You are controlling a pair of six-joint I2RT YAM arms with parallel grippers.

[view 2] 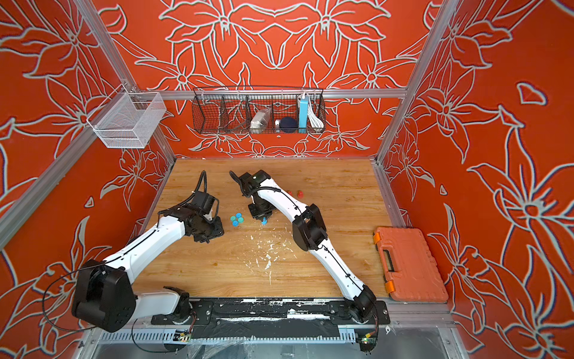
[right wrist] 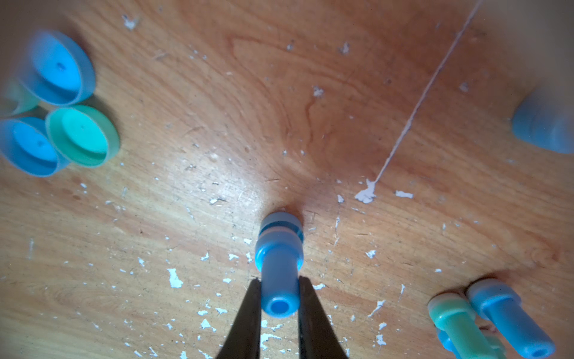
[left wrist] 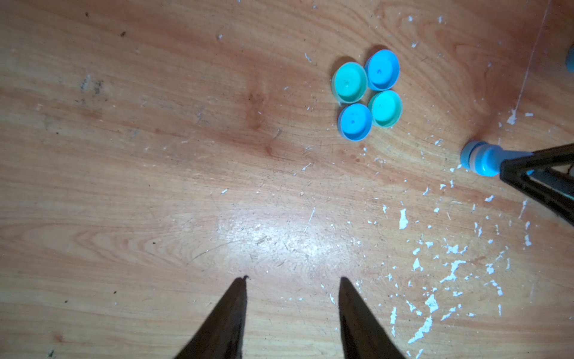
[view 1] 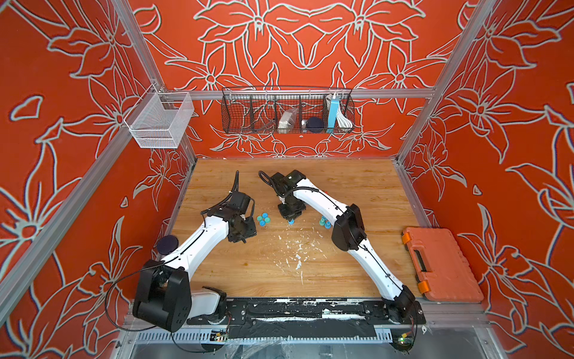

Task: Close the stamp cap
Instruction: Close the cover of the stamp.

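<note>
Showing white-flecked wooden tabletop (view 1: 357, 186), red floral walls (view 1: 310, 46), blue stamp (right wrist: 279, 248)

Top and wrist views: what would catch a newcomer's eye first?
Red floral walls dominate. At centre, the right gripper has its jaws shut on an upright blue stamp, with four loose blue and green caps clustered to its left. An orange tool case lies far right.

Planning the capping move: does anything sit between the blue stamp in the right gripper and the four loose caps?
Nothing visible. Only bare table with white flecks separates the blue stamp, clamped in the right gripper, from the caps. The open left gripper hangs clear of that stretch.
</note>
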